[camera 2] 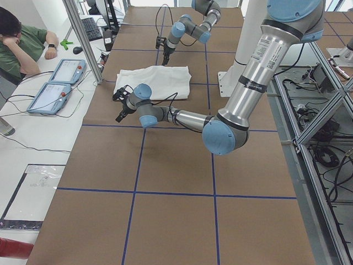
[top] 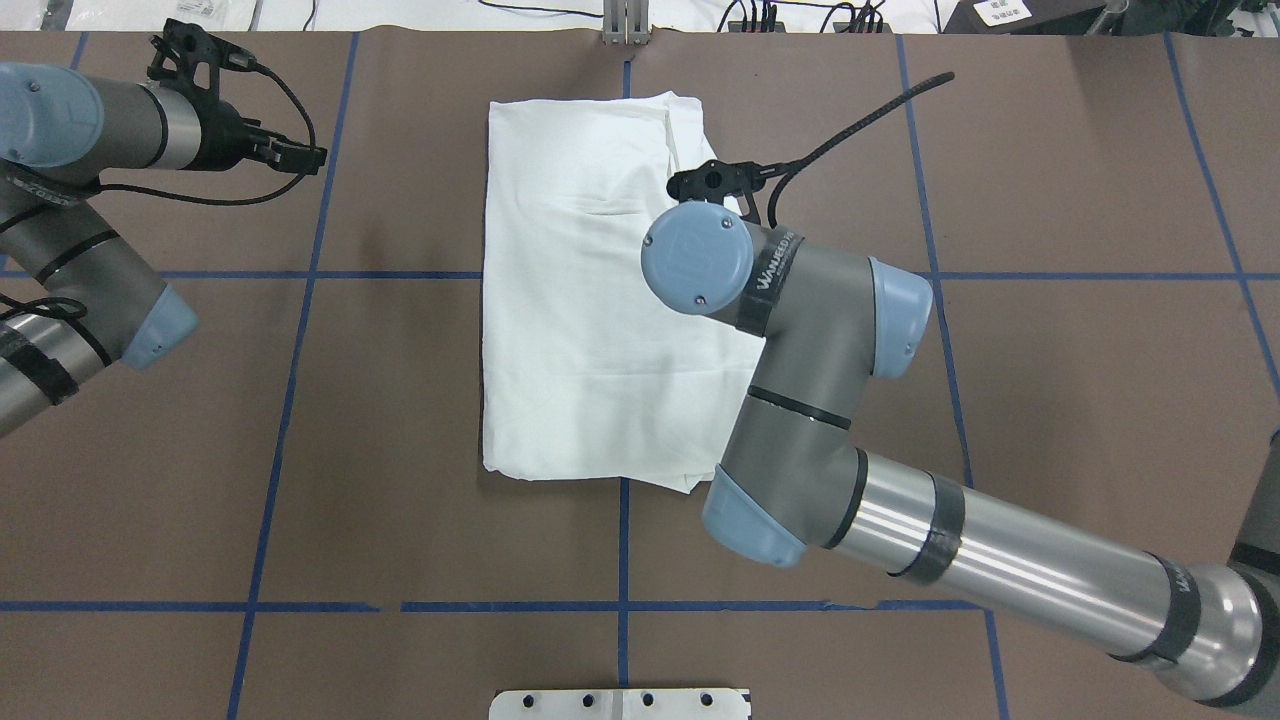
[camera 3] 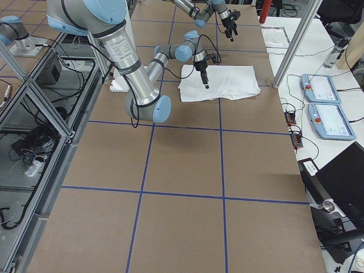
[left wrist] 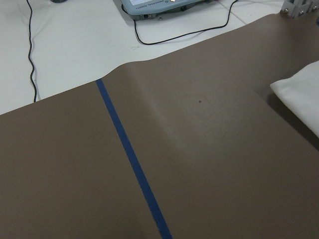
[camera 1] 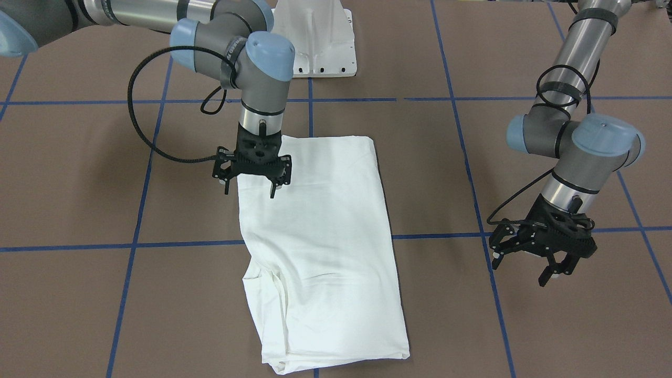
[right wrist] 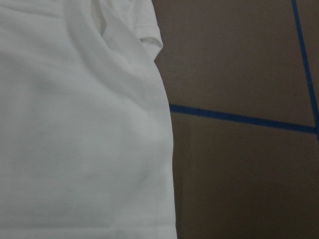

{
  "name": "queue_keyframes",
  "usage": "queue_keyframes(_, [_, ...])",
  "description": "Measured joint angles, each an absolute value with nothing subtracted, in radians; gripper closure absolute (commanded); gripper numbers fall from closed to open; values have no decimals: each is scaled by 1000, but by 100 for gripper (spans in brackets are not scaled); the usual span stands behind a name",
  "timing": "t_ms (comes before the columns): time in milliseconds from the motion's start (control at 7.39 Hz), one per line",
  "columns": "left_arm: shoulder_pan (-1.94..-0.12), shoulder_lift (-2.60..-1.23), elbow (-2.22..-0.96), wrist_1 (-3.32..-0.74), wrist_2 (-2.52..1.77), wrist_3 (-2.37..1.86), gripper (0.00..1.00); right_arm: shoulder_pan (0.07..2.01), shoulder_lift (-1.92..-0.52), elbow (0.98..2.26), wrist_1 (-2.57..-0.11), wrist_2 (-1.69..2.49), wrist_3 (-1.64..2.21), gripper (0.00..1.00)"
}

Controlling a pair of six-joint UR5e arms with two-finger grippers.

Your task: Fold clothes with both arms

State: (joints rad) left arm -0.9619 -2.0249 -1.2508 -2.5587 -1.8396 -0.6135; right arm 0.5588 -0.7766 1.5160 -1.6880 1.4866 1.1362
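Observation:
The clothes are one white shirt [camera 1: 320, 236] folded into a long rectangle, flat on the brown table [camera 1: 525, 325]; it also shows in the overhead view [top: 570, 300]. My right gripper [camera 1: 250, 190] hovers open above the shirt's edge on my right side, with nothing between its fingers. In the right wrist view that shirt edge [right wrist: 84, 139] and a folded sleeve lie just below. My left gripper [camera 1: 522, 270] hangs open and empty over bare table, well off the shirt's other long side. A shirt corner [left wrist: 299, 94] shows at the right edge of the left wrist view.
The white pedestal base [camera 1: 315, 42] stands at the table's robot side. Blue tape lines [camera 1: 173, 244] grid the table. In the exterior left view, a person [camera 2: 19, 47] sits by two control tablets [camera 2: 55, 85] beyond the far table edge. Brown surface surrounds the shirt.

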Motion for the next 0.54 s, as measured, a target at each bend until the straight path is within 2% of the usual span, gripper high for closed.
queue_keyframes(271, [-962, -2024, -1273, -2559, -1841, -618, 0, 638, -684, 1250, -1474, 1539, 1132, 0])
queue_keyframes(541, [-962, -2005, -1301, -2575, -1840, -619, 0, 673, -639, 1118, -1357, 1577, 1130, 0])
